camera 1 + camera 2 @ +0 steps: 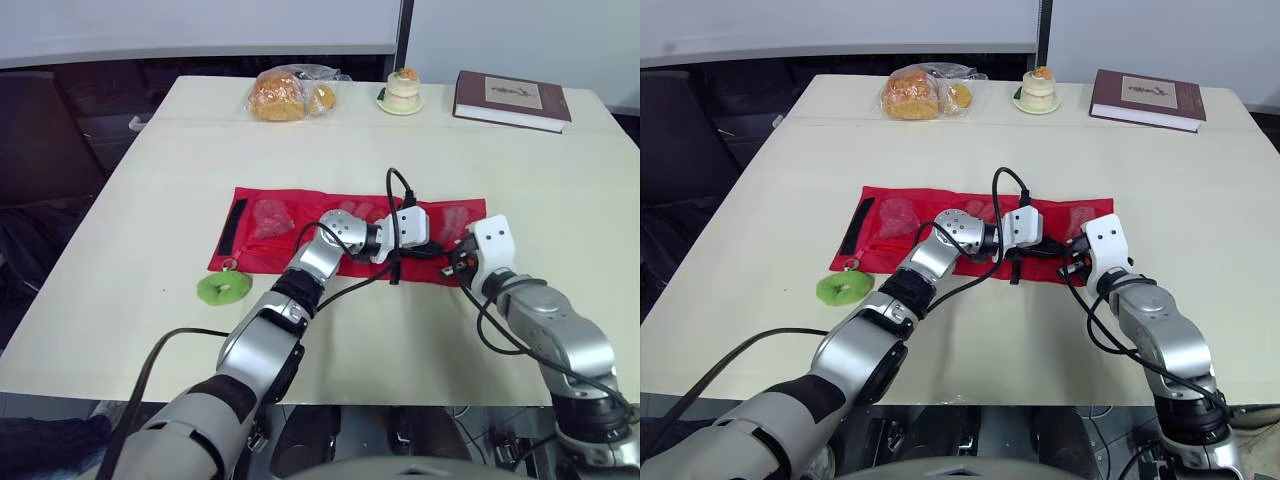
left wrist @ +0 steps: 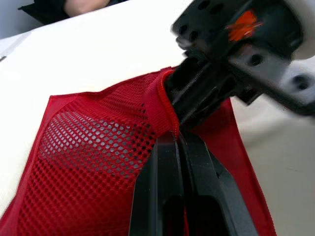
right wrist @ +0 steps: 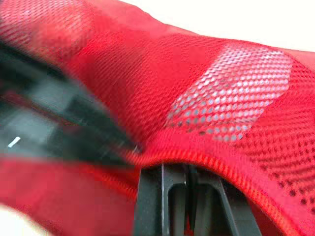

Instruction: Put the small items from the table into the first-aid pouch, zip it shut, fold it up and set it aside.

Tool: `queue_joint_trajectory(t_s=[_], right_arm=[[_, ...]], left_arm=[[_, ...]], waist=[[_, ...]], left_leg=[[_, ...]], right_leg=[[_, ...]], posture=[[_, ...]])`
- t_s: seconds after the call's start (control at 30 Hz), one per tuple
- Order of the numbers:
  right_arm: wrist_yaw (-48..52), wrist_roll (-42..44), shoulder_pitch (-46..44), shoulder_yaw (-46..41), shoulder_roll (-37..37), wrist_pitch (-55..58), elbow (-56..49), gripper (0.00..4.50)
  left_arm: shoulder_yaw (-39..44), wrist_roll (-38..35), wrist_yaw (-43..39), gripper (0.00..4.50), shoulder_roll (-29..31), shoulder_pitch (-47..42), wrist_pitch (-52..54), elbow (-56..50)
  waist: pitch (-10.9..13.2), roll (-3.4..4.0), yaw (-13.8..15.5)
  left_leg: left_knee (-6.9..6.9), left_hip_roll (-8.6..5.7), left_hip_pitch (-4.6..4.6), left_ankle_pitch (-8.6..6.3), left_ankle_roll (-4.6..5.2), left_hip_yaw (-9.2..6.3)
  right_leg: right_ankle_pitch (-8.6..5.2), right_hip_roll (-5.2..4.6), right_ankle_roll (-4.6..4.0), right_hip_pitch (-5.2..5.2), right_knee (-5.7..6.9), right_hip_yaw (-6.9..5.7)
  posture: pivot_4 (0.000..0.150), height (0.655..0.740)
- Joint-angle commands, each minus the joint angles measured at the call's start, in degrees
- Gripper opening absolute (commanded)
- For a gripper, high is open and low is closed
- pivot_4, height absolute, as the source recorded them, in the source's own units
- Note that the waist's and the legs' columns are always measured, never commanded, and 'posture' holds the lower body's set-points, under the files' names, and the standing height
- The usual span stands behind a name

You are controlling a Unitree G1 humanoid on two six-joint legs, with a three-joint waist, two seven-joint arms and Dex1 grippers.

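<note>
green round item (image 1: pixel 222 288) on bench (image 1: pixel 150 200), touching pouch's near-left corner, fastened to it by a ring | red pouch (image 1: pixel 290 225) flat mid-bench | left hand (image 2: pixel 179 142) pressed together on near-right hem | right hand (image 3: pixel 177 169) pinching same hem just beside | risk: opposed pulls may bunch mesh, slip hem or drag pouch
</note>
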Motion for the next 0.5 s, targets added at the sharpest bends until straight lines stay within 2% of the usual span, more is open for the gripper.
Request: queue_joint_trajectory(t_s=[0.03,0.17,0.2,0.43,0.5], right_arm=[[8.61,3.74,6.82,-4.03,-4.84,-6.83,-10.15,0.03],[12.97,7.13,14.24,-9.99,-6.50,-10.91,-13.23,0.03],[13.55,7.88,15.73,-11.47,-6.62,-11.42,-13.64,0.26],[12.69,10.11,22.34,-19.83,-5.26,-13.50,-13.28,2.59],[12.21,11.02,23.26,-21.09,-4.54,-13.57,-13.18,3.69]], left_arm=[[-0.02,-0.18,1.53,0.00,-1.53,-1.09,0.30,-0.15],[-0.04,-0.39,2.74,0.00,-3.40,-1.98,0.24,1.27],[0.04,-0.42,3.06,0.00,-4.00,-2.31,0.26,1.70],[0.67,-0.42,5.73,0.00,-7.79,-5.62,0.28,5.99],[1.38,-0.94,6.23,0.00,-8.17,-6.23,0.40,6.93]], waist=[[0.00,0.01,-0.03],[0.00,0.00,-0.11],[0.00,0.00,-0.09],[0.01,0.00,0.09],[0.01,0.00,-0.04]], left_leg=[[-0.01,-0.05,-0.01,-0.01,0.01,-0.07],[0.00,-0.05,0.03,-0.01,0.01,-0.03],[0.00,-0.04,0.04,-0.01,0.01,-0.05],[0.00,-0.04,0.05,0.00,0.01,-0.04],[0.00,-0.04,0.04,-0.01,0.01,-0.02]], right_leg=[[-0.01,-0.05,0.02,0.03,-0.05,-0.06],[-0.01,-0.03,0.02,0.05,-0.07,0.00],[-0.01,-0.02,0.02,0.06,-0.06,-0.02],[-0.01,-0.02,0.03,0.07,-0.06,-0.01],[-0.01,-0.02,0.03,0.07,-0.08,0.00]], posture=[[0.150,0.7289],[0.150,0.7289],[0.150,0.7289],[0.150,0.7289],[0.150,0.7289]])
